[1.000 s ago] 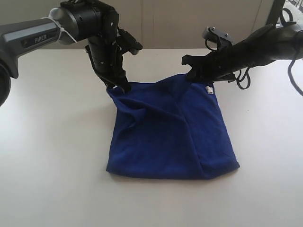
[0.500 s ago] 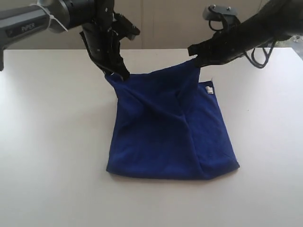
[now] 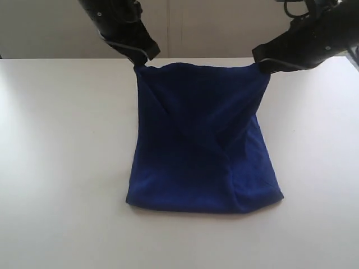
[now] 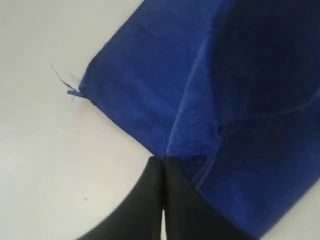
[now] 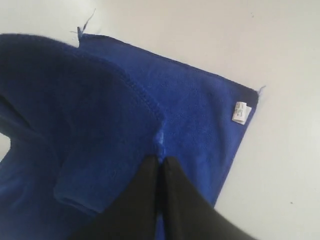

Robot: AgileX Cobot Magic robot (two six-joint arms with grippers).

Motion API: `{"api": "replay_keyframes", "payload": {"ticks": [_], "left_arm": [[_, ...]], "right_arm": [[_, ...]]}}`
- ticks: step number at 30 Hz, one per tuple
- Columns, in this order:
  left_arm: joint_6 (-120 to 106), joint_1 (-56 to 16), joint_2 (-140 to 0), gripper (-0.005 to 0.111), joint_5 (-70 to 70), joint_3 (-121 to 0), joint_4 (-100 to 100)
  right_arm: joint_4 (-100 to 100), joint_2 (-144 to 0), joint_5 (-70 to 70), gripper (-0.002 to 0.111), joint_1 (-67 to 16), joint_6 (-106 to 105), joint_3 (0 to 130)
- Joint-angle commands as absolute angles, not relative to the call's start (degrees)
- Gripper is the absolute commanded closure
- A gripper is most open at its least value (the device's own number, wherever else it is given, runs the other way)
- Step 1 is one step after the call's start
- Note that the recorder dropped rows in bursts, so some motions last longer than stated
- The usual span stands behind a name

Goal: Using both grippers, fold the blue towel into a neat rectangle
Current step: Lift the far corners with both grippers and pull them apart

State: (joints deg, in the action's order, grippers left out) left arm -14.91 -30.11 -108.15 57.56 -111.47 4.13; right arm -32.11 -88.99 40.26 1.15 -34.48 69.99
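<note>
The blue towel (image 3: pixel 202 140) hangs between both grippers, its upper layer lifted off the white table while its near folded end rests on the surface. My left gripper (image 3: pixel 140 60) is shut on the towel's upper left corner; in the left wrist view its fingers (image 4: pixel 162 162) pinch the towel (image 4: pixel 225 100). My right gripper (image 3: pixel 262 66) is shut on the upper right corner; the right wrist view shows the tips (image 5: pixel 161 161) closed on the towel's hem (image 5: pixel 125 125). Below, the lower layer lies flat with its small white label (image 5: pixel 241 112).
The white table (image 3: pixel 61 168) spreads round the towel on all sides. A pale wall stands behind the table's far edge (image 3: pixel 196 58). Loose blue threads stick out at a towel corner (image 4: pixel 72 90).
Both grippers have risen and spread apart, lifting the towel's top edge higher and pulling it roughly level. The near end of the towel has stayed in place.
</note>
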Motion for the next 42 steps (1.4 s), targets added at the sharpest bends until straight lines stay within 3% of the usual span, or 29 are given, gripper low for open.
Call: {"api": "replay_keyframes", "payload": {"ticks": [1,12,18,25,42], "left_arm": [[-15.4,-30.4,-96.2,0.107,55.2,-98.3,6.1],[-22.6,-30.4,-63.9,0.107,51.6,-69.5,24.2],[-24.4,-30.4,-55.1,0.107,51.7,-61.8,32.1],[-25.7,-30.4,-54.7,0.107,47.5,-60.6,34.2],[-25.9,-30.4,-68.6,0.107,27.0,-60.6,28.6]], "right_arm": [[-31.0,-77.1,39.6,0.108,1.2,-36.3,62.6],[-30.8,-50.7,58.0,0.108,1.2,-38.5,55.7],[-30.0,-39.1,64.6,0.108,1.2,-38.3,54.5],[-23.9,-37.6,64.5,0.108,1.2,-33.0,54.2],[-23.4,-54.1,40.1,0.108,1.2,-31.7,49.5]]}}
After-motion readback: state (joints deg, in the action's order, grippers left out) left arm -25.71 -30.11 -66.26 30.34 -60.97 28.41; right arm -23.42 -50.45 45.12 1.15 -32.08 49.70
